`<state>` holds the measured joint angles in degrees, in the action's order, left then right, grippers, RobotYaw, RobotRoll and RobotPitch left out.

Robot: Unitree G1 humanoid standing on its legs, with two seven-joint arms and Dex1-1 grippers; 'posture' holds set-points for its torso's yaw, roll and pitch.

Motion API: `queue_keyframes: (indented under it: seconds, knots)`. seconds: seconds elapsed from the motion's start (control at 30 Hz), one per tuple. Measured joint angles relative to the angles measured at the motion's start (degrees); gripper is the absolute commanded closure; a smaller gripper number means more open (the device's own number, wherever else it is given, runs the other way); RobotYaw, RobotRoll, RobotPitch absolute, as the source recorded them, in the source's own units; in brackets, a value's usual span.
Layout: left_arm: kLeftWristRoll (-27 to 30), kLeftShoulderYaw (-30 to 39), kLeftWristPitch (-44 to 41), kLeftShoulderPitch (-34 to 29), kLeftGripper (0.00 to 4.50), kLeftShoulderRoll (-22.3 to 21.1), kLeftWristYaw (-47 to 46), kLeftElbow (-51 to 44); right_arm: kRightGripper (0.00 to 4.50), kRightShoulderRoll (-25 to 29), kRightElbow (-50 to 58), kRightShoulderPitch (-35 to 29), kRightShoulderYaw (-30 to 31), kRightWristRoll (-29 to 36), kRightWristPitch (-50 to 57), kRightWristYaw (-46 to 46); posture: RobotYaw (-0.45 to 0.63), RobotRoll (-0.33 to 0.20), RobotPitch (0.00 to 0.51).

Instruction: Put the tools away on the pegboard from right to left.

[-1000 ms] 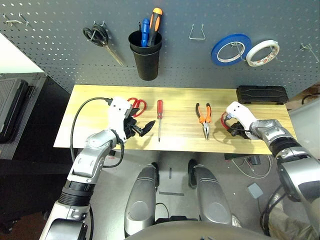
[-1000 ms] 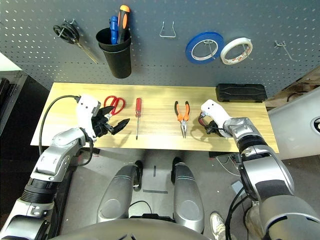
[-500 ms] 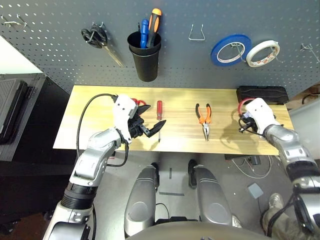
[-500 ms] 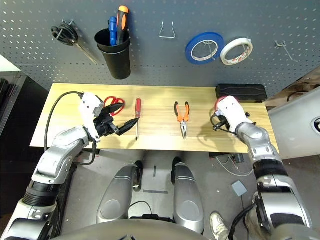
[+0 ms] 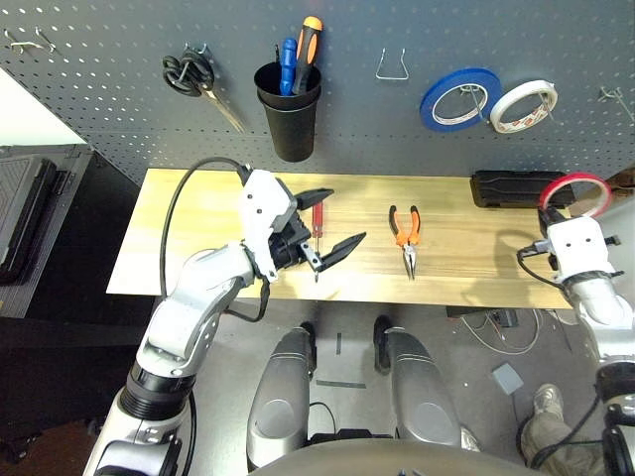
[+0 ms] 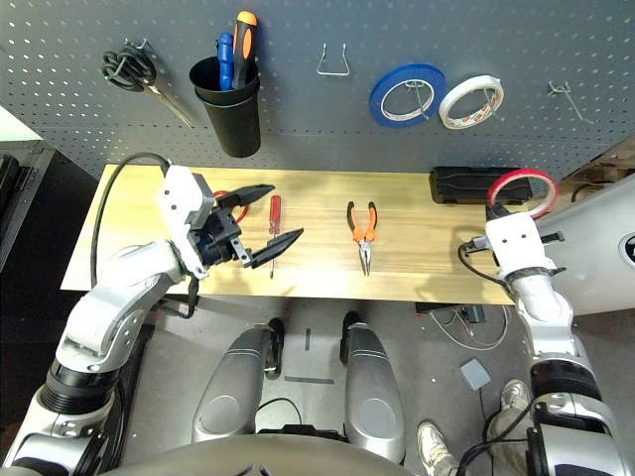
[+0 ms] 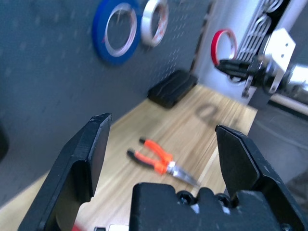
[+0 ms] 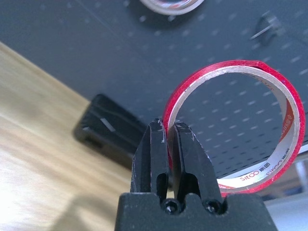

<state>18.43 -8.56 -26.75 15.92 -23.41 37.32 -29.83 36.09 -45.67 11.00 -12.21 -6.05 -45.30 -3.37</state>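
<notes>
Red tape ring [image 8: 236, 125] pinched by rim in right gripper [image 8: 169, 139], jaws closed on band, lifted clear of worktop [image 5: 198, 228] near right end of pegboard [image 5: 99, 89]; rightmost tool, so likely first to hang. Bare hook [image 5: 607, 96] above, apart. Right forearm raised, upright. Left gripper [image 5: 327, 220] hovering over screwdriver [image 5: 317, 213], jaws wide, empty. Pliers [image 5: 405, 230] flat on worktop.

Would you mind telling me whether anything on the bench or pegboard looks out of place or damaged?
Nothing stands out. The pliers and screwdriver lie flat on the table, and the right gripper holds the red tape ring upright near the pegboard.
</notes>
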Motion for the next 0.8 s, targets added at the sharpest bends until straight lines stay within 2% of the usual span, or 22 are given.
queue_keyframes:
  seconds: [0.17,0.4,0.57,0.8]
  knots:
    - [1.15,-0.01,-1.47,2.06,0.0,0.47,-0.38,-0.95,4.48,3.1,-5.82,3.62,-0.88,-1.0,-4.53,3.86,0.12,0.0,0.259]
    - [1.76,-0.73,-1.89,2.63,0.0,0.91,-0.61,-0.94,4.48,5.9,-12.93,13.0,-0.24,-1.95,-6.66,4.79,0.11,0.0,0.258]
    - [1.8,-1.6,-2.12,3.15,0.0,1.83,-1.22,-0.91,4.48,6.75,-18.84,22.97,2.27,-3.04,-0.92,2.59,0.12,0.0,0.259]
    - [1.64,-2.82,-2.3,3.21,0.0,3.08,-2.68,-0.88,4.48,6.4,-24.45,35.58,8.39,-7.82,9.49,1.26,0.14,0.0,0.26]
